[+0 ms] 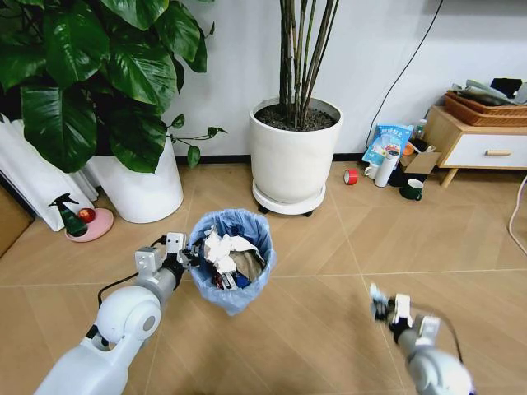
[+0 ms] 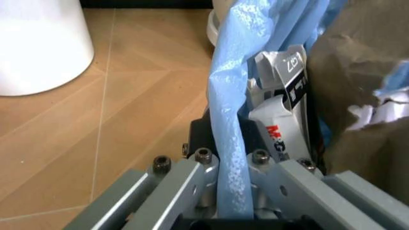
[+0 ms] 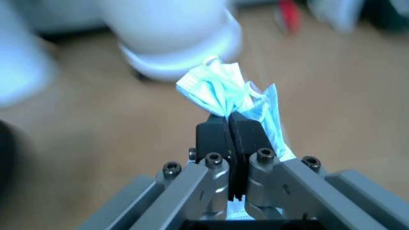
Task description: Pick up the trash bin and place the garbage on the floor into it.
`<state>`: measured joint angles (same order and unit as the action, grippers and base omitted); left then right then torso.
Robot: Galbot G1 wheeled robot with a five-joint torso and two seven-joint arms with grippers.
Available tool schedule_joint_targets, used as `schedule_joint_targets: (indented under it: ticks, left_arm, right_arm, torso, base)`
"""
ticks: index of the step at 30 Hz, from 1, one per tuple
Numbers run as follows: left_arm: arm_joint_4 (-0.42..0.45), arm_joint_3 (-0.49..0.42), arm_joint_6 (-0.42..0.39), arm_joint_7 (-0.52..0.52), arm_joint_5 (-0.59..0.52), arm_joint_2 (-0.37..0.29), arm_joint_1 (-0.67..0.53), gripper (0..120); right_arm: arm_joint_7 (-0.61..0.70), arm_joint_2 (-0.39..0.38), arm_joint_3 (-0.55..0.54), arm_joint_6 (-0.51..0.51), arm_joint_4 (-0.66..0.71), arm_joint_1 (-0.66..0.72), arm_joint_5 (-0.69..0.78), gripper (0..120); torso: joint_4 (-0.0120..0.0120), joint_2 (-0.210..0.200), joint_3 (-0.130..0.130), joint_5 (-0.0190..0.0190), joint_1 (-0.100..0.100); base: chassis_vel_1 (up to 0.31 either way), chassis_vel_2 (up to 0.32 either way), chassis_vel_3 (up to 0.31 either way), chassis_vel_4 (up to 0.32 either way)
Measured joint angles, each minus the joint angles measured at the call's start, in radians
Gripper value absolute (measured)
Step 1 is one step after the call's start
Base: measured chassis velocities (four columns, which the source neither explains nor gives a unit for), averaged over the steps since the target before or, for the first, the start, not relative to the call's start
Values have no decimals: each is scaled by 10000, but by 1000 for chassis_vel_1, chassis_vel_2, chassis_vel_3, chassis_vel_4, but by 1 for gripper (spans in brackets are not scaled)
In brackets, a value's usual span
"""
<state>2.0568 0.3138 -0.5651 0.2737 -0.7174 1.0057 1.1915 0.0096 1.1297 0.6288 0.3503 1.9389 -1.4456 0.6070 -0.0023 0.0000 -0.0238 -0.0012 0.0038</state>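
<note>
Left pincer (image 1: 183,253) clamped on the bin (image 1: 232,260) rim, pinching liner and wall; bin hangs just beside it, off the floor (image 1: 329,271). Right pincer (image 3: 229,128) shut on the mask (image 3: 223,91). Mask looks light and limp: likely best gripped by bunched folds.

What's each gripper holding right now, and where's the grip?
The left gripper is shut on the trash bin, pinching its rim and blue liner. The right gripper is shut on the light blue mask, clamping its bunched lower part.
</note>
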Motion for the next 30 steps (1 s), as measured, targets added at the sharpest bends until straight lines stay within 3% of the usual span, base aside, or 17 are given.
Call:
schedule_joint_targets:
  ticks: [1,3,4,6,8,10,14,18,22,26,30]
  left_arm:
    - [-66,-65,-25,0,-1,3,-35,0]
    - [-194,-173,-51,7,-5,6,-163,0]
    - [-280,-248,-60,8,-12,8,-256,0]
    - [-374,-346,-81,3,-38,13,-368,0]
    - [-538,-503,-164,-58,-105,28,-599,0]
    - [-591,-538,-187,-91,-125,28,-634,0]
    - [-663,-550,-223,-160,-196,6,-624,0]
    - [-667,-477,-229,-105,-305,-26,-681,0]
    - [-649,-425,-235,-80,-372,-58,-701,0]
    - [-619,-367,-235,-77,-370,-18,-697,0]
    - [-598,-361,-232,-75,-355,11,-689,0]
  right_arm:
    - [101,-382,-354,244,695,383,364,0]
    - [356,-951,-1091,574,1575,1231,1192,0]
    - [384,-1185,-1464,738,1931,1737,1606,0]
    - [379,-1372,-1815,948,2243,2236,2006,0]
    - [359,-1626,-2637,1311,2721,3119,2746,0]
    - [359,-1709,-3181,1404,2823,3542,3073,0]
    - [323,-1651,-5606,1566,2497,5240,3851,0]
    - [349,-1489,-6634,1719,1943,5849,3881,0]
    - [389,-1429,-7053,1951,1816,6030,3880,7]
    - [603,-1379,-7508,2012,1562,6285,3739,25]
    - [625,-1358,-7580,2005,1474,6393,3653,35]
  torso:
    - [-2,-1,-1,-14,0]
    - [1,0,-1,15,0]
    - [3,0,-2,6,0]
    - [6,-1,-3,-7,1]
    - [1,0,-2,4,1]
    - [-1,0,-3,3,1]
    - [2,-1,-3,4,2]
    - [4,-1,-3,5,1]
    - [0,-1,-2,3,2]
    - [0,-1,-2,3,1]
    - [0,-1,-2,4,2]
  base:
    - [0,0,0,0]
    - [0,0,0,0]
    - [0,0,0,0]
    - [0,0,0,0]
    - [0,0,0,0]
    - [0,0,0,0]
    - [0,0,0,0]
    - [0,0,0,0]
    - [0,0,0,0]
    - [0,0,0,0]
    - [0,0,0,0]
